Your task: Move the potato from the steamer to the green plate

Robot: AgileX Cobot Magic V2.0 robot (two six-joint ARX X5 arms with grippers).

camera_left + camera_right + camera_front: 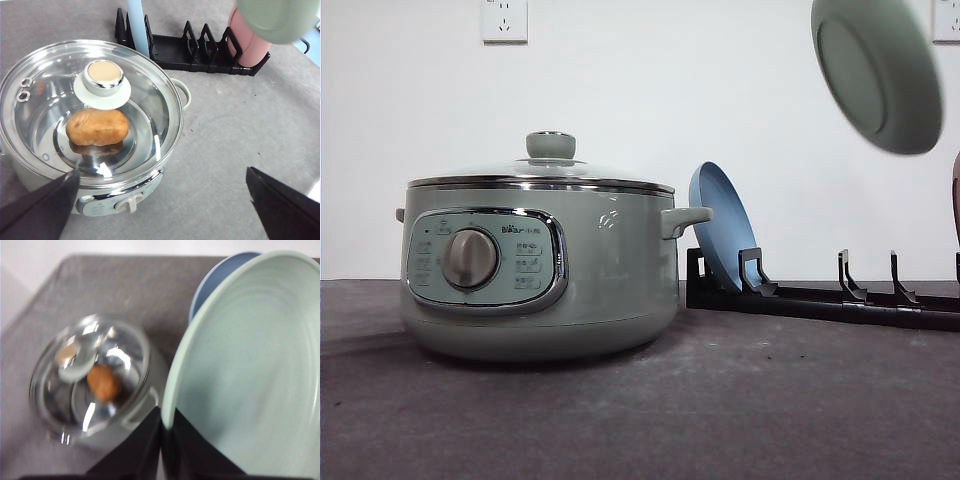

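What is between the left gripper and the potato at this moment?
The steamer's glass lid, closed, with its green knob. In the left wrist view the potato lies under the glass, and the open left gripper is above it.

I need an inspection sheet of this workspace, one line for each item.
Surface: grey table, bare in front.
Job's things: potato inside steamer, glass lid on; green plate lifted in the air.
Clutter: black rack holding blue plate and pink plate.
Grippers: right gripper clamps the green plate's rim; left gripper open above the steamer.
Cables: nothing seen.
Surroundings: white wall, socket.
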